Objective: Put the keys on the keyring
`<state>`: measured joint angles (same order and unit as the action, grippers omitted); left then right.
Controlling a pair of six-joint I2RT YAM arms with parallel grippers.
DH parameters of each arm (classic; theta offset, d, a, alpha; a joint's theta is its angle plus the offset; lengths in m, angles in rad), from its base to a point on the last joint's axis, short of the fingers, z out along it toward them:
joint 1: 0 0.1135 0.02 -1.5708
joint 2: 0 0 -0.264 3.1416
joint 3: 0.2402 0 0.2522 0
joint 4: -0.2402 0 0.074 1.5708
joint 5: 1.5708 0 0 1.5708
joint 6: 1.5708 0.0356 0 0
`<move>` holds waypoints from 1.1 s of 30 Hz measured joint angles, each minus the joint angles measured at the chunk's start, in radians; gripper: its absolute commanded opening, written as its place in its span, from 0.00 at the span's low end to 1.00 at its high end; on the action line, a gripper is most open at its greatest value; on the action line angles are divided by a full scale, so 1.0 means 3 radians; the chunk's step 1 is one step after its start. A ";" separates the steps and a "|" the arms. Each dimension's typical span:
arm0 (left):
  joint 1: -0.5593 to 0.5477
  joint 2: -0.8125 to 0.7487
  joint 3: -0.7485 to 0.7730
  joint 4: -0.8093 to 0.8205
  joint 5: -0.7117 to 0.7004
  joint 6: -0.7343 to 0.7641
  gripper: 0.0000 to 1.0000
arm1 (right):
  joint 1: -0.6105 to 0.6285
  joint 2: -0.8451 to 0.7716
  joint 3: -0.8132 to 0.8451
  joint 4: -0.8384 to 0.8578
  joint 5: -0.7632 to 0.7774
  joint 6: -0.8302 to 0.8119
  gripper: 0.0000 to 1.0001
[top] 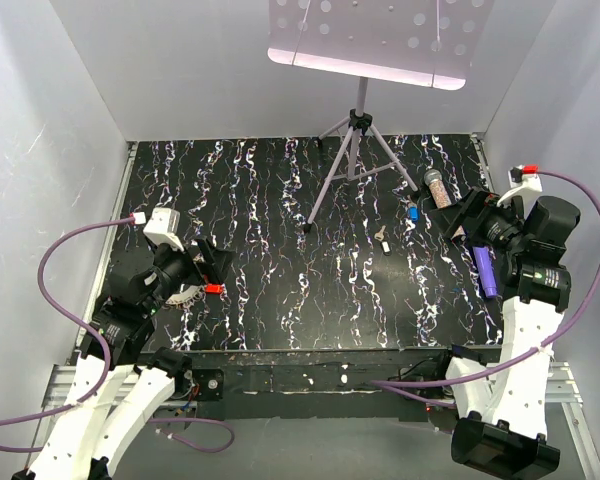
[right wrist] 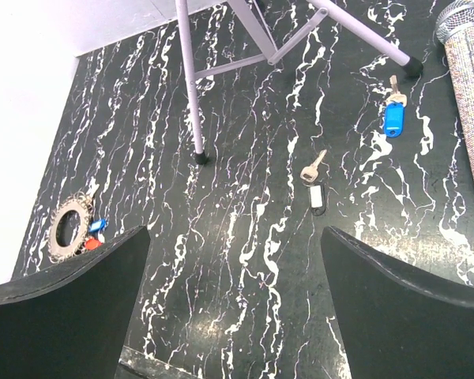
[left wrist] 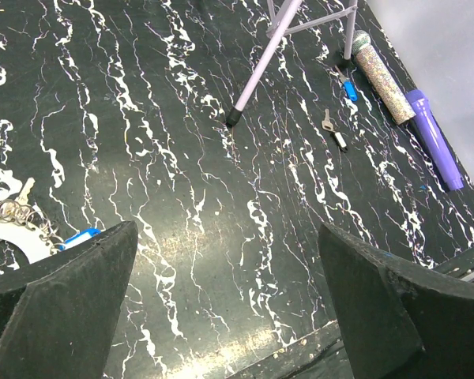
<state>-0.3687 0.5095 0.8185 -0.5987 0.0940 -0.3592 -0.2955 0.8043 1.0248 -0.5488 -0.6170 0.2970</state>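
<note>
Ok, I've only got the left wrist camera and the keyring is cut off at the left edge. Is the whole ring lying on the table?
Observer: Yes. The right wrist view shows the whole keyring, a toothed-looking circle lying flat near the table's left edge.
Operator: Anything next to it besides the blue piece?
Observer: A small red piece sits at its rim, right beside the blue piece.
Operator: And the right gripper?
Observer: The right gripper is open and holds nothing. In the top view it hovers over the table's right side, near the purple flashlight.
</note>
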 measured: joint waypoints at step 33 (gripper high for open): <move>0.0069 0.0947 -0.0161 -0.0296 -0.0657 -0.0061 0.79 | 0.0849 0.0403 -0.0369 -0.0483 -0.1331 -0.2266 0.98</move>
<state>-0.3481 0.7937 0.7700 -0.6876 -0.1032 -0.3775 -0.0406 0.9253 0.9142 -0.6937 -1.0164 -0.3828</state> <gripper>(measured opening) 0.885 0.984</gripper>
